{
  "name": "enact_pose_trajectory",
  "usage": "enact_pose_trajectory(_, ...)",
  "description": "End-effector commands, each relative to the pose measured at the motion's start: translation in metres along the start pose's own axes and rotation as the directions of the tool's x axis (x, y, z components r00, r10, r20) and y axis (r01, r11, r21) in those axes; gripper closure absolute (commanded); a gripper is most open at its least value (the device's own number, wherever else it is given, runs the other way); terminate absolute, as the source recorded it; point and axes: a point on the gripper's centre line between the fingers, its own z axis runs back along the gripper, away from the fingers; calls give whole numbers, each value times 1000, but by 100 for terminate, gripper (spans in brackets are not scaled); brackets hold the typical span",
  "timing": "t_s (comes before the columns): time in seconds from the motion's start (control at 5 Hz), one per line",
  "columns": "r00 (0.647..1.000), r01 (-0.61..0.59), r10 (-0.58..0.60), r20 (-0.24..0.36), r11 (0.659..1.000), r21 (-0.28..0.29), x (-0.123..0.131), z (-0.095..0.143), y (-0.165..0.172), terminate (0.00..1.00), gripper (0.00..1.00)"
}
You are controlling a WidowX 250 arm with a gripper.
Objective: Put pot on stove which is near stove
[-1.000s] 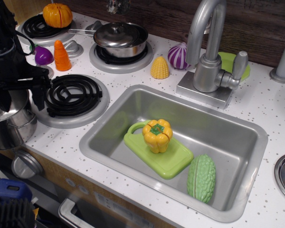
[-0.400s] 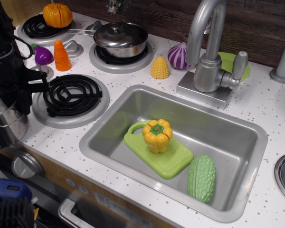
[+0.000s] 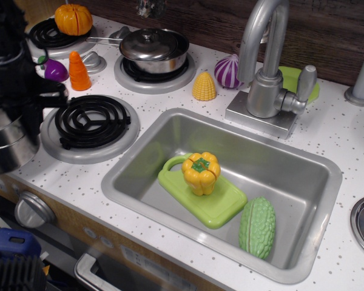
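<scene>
Tool (image 3: 15, 106) apparently clamped on pot (image 3: 9, 145), left of stove (image 3: 91, 124).

Yellow pepper (image 3: 201, 172) on green board (image 3: 202, 194) in sink (image 3: 303, 176); bitter melon (image 3: 257, 227) beside.

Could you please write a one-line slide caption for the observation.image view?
Pincer holds the steel pot left of the empty front stove.

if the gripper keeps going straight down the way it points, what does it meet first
Probably the pot itself: the gripper points down over it at the left edge, seemingly holding its rim. Below the pot would be the counter edge, though depth is unclear.
</scene>
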Motion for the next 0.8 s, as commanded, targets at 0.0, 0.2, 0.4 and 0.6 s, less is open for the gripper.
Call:
enact_pose_trajectory(0.0,996,31,-30,90,999,-7,14,25,-8,0,100)
enact_pose_trajectory(0.2,985,47,-42,167,999,-25,17,26,-24,0,100)
enact_pose_trajectory(0.4,986,72,-63,152,996,-51,24,27,-36,0,100)
enact_pose_trajectory(0.6,984,100,-90,153,993,-60,29,31,-44,0,100)
